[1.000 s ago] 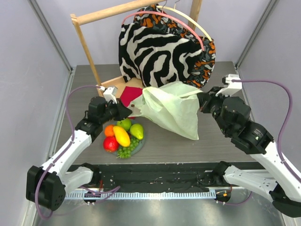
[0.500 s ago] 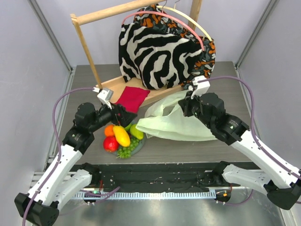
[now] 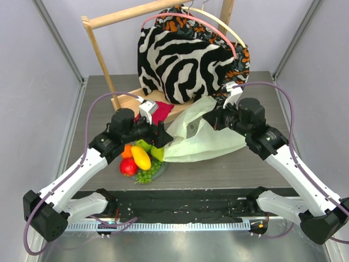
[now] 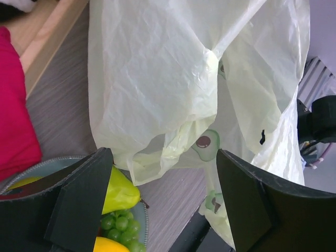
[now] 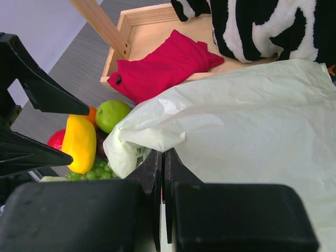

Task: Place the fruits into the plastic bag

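Nearest the arm bases, the fruits [image 3: 140, 158] sit piled on a round plate [image 4: 42, 167] on the surface [image 3: 229, 169], left of centre. The yellow mango [image 5: 79, 142] lies on top and the pear [image 4: 121, 191] is at the side facing the bag.

Just beyond the pile hangs the left end effector [image 4: 164, 157], its fingers spread wide with nothing between them but air. In the left wrist view the crumpled free lip of the plastic bag [image 3: 210, 139] lies straight ahead, framed in that gap, touching or all but touching the plate's rim. The pear and grapes show just under one finger.

The bag stretches crosswise over the surface. Its loose end is beside the plate and its body runs off to the right. The right end effector [image 5: 162, 157] has its fingers pressed together on the bag's upper edge and holds that edge raised above the surface, so the mouth seems to face left toward the fruit.

The left arm is clearly nearer both the fruit and the slack lip, while the right arm is taken up with the bag. Whichever it goes for, the target lies a short reach ahead or just below.

Farther back are a red cloth [image 5: 157, 65] in a wooden tray [image 5: 136, 21] and the zebra-striped fabric [image 3: 180, 60].
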You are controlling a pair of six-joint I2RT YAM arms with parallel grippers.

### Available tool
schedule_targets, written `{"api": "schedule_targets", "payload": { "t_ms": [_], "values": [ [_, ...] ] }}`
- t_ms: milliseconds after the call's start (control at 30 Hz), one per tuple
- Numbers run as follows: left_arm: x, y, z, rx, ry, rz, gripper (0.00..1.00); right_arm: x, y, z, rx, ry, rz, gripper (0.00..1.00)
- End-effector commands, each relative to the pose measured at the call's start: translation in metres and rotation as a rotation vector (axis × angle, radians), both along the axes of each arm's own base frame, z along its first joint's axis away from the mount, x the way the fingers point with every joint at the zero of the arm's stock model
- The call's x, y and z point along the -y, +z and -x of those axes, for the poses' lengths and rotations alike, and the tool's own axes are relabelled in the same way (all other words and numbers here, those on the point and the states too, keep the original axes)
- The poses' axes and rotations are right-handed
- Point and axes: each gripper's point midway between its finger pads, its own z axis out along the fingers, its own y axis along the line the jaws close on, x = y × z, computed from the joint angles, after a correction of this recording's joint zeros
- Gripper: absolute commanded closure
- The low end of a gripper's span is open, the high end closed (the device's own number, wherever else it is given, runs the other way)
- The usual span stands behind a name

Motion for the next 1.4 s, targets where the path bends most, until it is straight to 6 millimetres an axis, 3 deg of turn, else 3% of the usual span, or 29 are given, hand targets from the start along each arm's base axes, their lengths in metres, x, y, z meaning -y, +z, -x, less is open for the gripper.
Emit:
{"api": "schedule_targets", "payload": {
  "t_ms": [0, 200, 433, 567, 700, 767, 833, 1033, 1133, 1200, 1300, 1367],
  "values": [
    [0.020, 0.018, 0.013, 0.019, -0.115, 0.076, 0.16, -0.005, 0.022, 0.002, 0.039, 0.061, -0.084, 0.99],
    [0.044, -0.004, 0.029, -0.023, -0.172, 0.046, 0.16, -0.003, 0.020, -0.001, 0.025, 0.061, -0.107, 0.99],
    [0.051, -0.028, 0.013, -0.043, -0.094, -0.002, 0.15, -0.006, 0.024, 0.003, 0.019, 0.095, -0.143, 0.99],
    [0.057, -0.032, 0.006, -0.034, -0.075, 0.015, 0.14, -0.007, 0.024, 0.006, 0.010, 0.111, -0.158, 0.99],
    [0.069, -0.042, 0.013, -0.064, -0.087, 0.029, 0.14, -0.004, 0.021, 0.002, -0.001, 0.087, -0.164, 0.99],
    [0.075, -0.036, 0.016, -0.047, -0.085, 0.067, 0.15, -0.001, 0.018, -0.002, -0.008, 0.068, -0.163, 0.99],
    [0.077, -0.037, 0.020, -0.031, -0.064, 0.073, 0.15, 0.001, 0.015, -0.005, -0.021, 0.051, -0.167, 0.99],
    [0.061, -0.063, 0.000, -0.006, 0.132, -0.042, 0.14, 0.000, 0.013, -0.005, -0.037, 0.060, -0.186, 0.99],
    [0.064, -0.067, -0.001, 0.018, 0.145, -0.063, 0.15, 0.000, 0.012, -0.004, -0.039, 0.063, -0.191, 0.99],
    [0.067, -0.066, -0.002, 0.030, 0.147, -0.059, 0.18, -0.001, 0.012, -0.004, -0.042, 0.065, -0.193, 0.99],
    [0.075, -0.065, -0.005, 0.041, 0.135, -0.033, 0.30, -0.002, 0.008, -0.005, -0.051, 0.064, -0.198, 0.99],
    [0.082, -0.063, -0.005, 0.044, 0.113, -0.006, 0.46, -0.002, 0.008, -0.004, -0.054, 0.070, -0.200, 0.99]
  ]
}}
